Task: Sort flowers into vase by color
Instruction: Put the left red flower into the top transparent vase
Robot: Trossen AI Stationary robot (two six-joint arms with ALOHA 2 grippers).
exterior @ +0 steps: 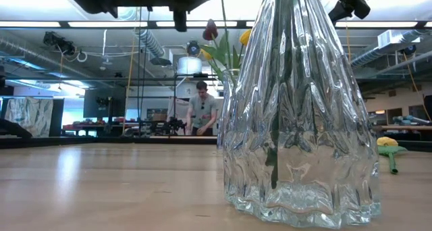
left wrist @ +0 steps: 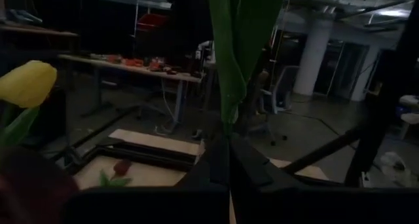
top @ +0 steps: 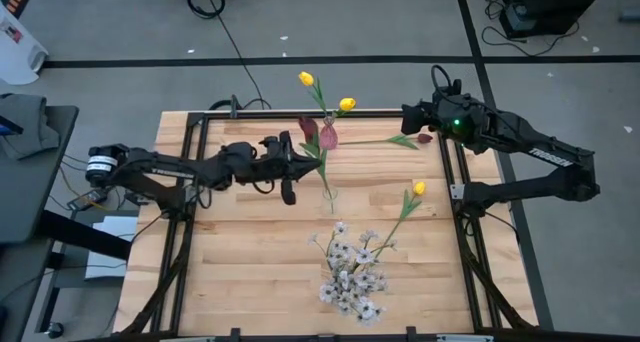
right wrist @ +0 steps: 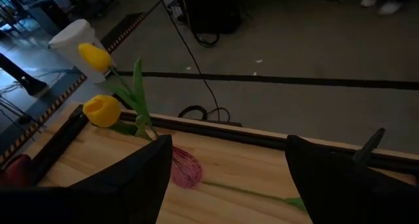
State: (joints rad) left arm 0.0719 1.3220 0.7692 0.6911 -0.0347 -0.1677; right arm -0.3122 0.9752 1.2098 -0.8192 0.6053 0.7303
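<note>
The tabletop [top: 250, 252] is carrying everything, a pale wood slab inside a dark frame. Near its centre a clear ribbed glass vase [exterior: 300, 116] is standing; two yellow tulips are standing in a pink vase behind it, and it is already holding dark red tulips [top: 318, 134], leaning toward twelve o'clock. At about six o'clock from the vase the sprays of white blossoms [top: 352, 277] are standing in another clear ribbed glass vase. At four o'clock a single yellow tulip [top: 418, 188] is lying flat, and at one o'clock a loose dark red tulip [top: 424, 138] is lying with its stem running back toward the vase.

The left tool [top: 288, 172] is hovering over the vase, clenched on a green stem [left wrist: 226, 80] that is rising straight out between its fingers. The right tool [right wrist: 226, 178] is hovering over the loose dark red tulip at the one o'clock corner, jaws spread wide and gripping nothing.

These flowers are looking very light, with thin flexible stems that are likely bending and swinging once lifted, and heads that may be crushing under a pinch. The mid-stem, clear of leaves, is probably offering the best hold; the glass vase is looking heavy but liable to tip if a stem is levering against its rim.
</note>
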